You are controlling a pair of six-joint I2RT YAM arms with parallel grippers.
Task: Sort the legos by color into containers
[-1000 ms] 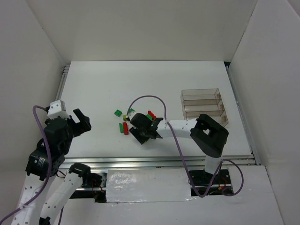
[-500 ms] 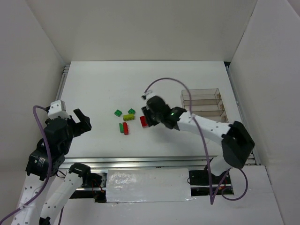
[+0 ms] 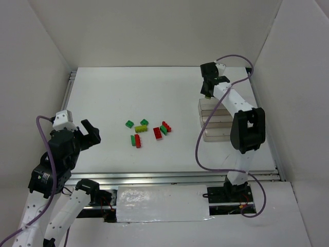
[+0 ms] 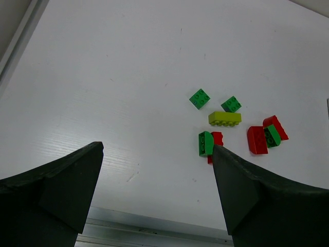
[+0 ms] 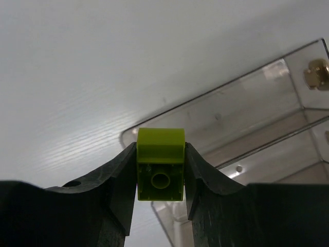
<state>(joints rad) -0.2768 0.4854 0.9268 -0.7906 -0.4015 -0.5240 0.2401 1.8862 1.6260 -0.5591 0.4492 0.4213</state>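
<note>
Right gripper pinches one yellow-green brick above the clear trays at two o'clock (they look empty), with eight legos loose mid-table, so sorting's barely begun.

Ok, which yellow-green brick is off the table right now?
The short yellow-green brick, clamped in the right end effector by the corner of the clear trays. The longer yellow-green brick lies flat on the table.
</note>
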